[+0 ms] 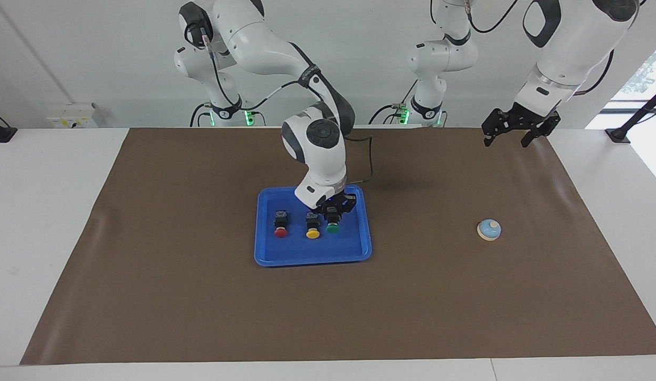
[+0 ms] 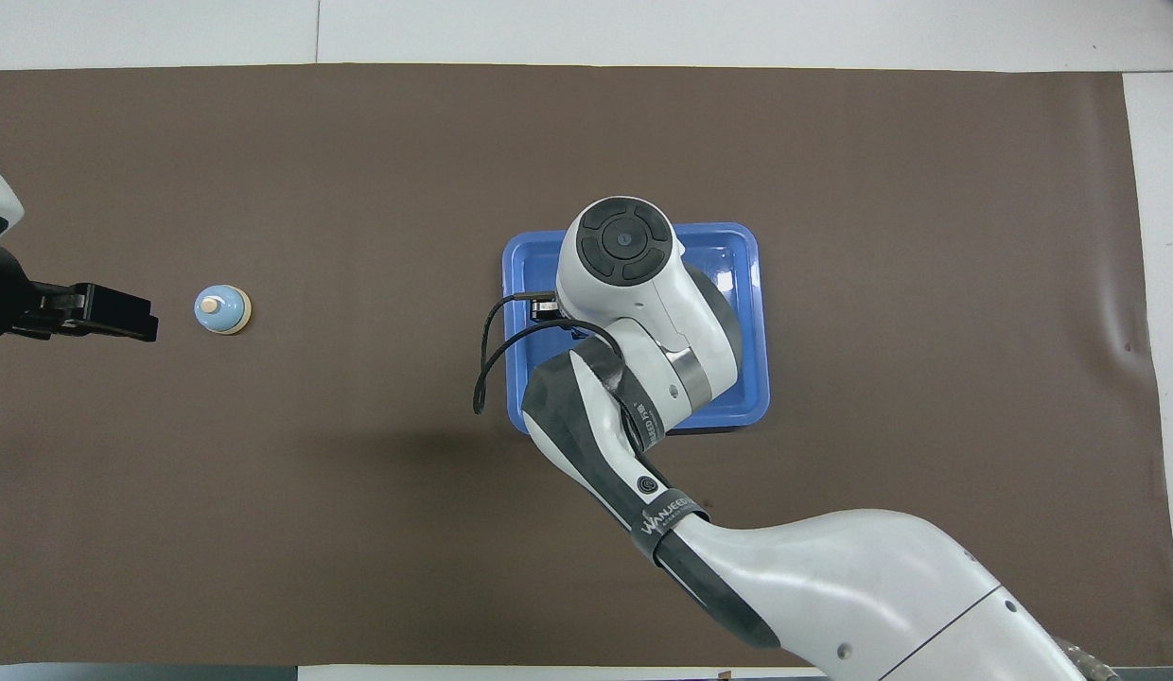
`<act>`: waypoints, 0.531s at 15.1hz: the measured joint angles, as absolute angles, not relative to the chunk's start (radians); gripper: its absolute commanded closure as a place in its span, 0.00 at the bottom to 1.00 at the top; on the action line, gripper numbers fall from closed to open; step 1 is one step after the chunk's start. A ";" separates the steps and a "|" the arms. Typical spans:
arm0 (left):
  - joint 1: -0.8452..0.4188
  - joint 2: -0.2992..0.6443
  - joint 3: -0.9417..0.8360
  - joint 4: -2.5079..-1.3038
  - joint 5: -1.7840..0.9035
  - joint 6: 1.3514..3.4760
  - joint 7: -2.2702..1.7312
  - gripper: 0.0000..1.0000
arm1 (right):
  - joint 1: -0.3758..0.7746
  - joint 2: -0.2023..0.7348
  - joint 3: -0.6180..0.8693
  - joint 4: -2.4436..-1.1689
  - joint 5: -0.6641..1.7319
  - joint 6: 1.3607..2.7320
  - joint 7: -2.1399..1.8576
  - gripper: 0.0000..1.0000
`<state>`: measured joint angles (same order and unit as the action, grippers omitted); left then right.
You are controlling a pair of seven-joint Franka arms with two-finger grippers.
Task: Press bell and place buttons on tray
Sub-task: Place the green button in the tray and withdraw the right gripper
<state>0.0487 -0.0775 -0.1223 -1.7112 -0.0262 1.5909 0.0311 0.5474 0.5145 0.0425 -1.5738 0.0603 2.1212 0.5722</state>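
A blue tray [image 1: 313, 253] lies mid-table. In it stand a red button [image 1: 280, 232] and, beside it, a yellow button [image 1: 312, 233]. My right gripper [image 1: 333, 217] is low over the tray, shut on the green button [image 1: 332, 229], which sits next to the yellow one toward the left arm's end. Whether the green button touches the tray floor I cannot tell. In the overhead view the right arm hides the coloured tops of all three buttons, and only part of the tray shows. The light-blue bell [image 1: 489, 230] [image 2: 222, 310] stands alone. My left gripper [image 1: 506, 141] [image 2: 148, 323] waits open, raised, short of the bell.
A brown mat [image 1: 201, 296] covers the table, with white tabletop around it. The right arm's black cable [image 2: 487, 364] loops out past the tray's edge. A black stand [image 1: 637, 116] sits at the table's corner near the left arm.
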 measured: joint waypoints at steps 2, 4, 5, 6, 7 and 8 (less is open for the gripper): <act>0.049 -0.078 -0.122 -1.711 -0.026 1.591 0.031 0.00 | 0.555 0.519 0.043 -1.582 0.061 2.123 0.572 1.00; 0.049 -0.078 -0.122 -1.711 -0.026 1.591 0.031 0.00 | 0.561 0.522 0.043 -1.600 0.064 2.141 0.572 1.00; 0.049 -0.078 -0.122 -1.711 -0.026 1.591 0.031 0.00 | 0.562 0.523 0.043 -1.611 0.070 2.155 0.572 1.00; 0.049 -0.078 -0.122 -1.711 -0.026 1.591 0.031 0.00 | 0.563 0.523 0.043 -1.623 0.076 2.172 0.572 1.00; 0.049 -0.078 -0.122 -1.711 -0.026 1.591 0.031 0.00 | 0.563 0.523 0.043 -1.636 0.079 2.187 0.572 1.00; 0.049 -0.078 -0.122 -1.711 -0.026 1.591 0.031 0.00 | 0.563 0.523 0.043 -1.646 0.080 2.198 0.572 1.00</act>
<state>0.0487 -0.0775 -0.1223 -1.7112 -0.0262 1.5908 0.0310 0.5626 0.5227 0.0426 -1.6460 0.0802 2.1984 0.5723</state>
